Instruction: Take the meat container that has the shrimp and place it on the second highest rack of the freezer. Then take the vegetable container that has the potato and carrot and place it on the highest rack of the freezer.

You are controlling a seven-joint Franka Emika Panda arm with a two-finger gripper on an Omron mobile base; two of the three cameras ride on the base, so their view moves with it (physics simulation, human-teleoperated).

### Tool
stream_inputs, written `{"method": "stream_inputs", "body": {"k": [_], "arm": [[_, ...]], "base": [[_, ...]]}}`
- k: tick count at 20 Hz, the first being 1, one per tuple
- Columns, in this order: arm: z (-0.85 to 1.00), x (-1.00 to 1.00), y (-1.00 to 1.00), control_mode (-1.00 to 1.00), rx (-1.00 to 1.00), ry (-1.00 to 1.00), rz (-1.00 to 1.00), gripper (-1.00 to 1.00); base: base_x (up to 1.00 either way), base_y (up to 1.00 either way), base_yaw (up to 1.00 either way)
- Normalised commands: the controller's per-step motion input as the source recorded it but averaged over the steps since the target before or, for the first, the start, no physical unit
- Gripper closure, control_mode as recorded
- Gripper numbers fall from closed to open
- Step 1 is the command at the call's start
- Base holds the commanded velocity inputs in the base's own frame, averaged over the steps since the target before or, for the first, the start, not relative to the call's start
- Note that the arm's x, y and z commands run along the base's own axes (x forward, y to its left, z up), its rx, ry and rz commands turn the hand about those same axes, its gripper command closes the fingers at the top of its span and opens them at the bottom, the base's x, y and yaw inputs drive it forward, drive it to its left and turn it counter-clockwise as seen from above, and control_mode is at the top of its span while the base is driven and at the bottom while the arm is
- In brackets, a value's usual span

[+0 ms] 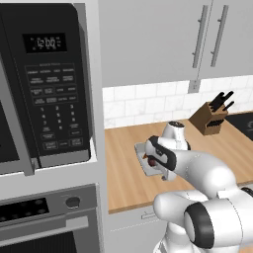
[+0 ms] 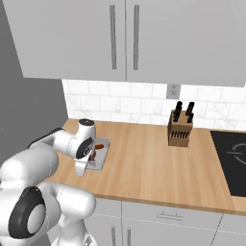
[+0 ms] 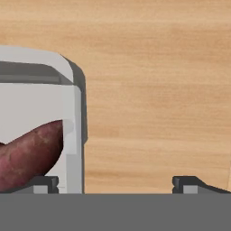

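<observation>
Two spread fingers (image 3: 45, 184) low astride the vegetable container's (image 3: 74, 135) rim

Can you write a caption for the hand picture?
Open end effector over a grey tray holding a potato.

You see the vegetable container (image 2: 99, 154) on the desk (image 2: 153, 168) near its left end, potato (image 3: 27, 155) and carrot (image 2: 99, 146) in it. Knife block (image 2: 180, 130) stands well right, toward the wall. Microwave (image 1: 44, 84) sits above the oven (image 1: 49, 222), left of the desk.
</observation>
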Motion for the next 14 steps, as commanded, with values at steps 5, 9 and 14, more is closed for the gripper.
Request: {"method": "stream_inputs", "body": {"k": [5,9,14], "arm": [[-0.12,0.13,0.0,-1.0,0.0,0.0,0.0,-1.0],[-0.05,0.07,0.0,-1.0,0.0,0.0,0.0,-1.0],[-0.14,0.0,0.0,-1.0,0.0,0.0,0.0,-1.0]], "base": [[0.0,0.0,0.0],[0.0,0.0,0.0],[0.0,0.0,0.0]]}}
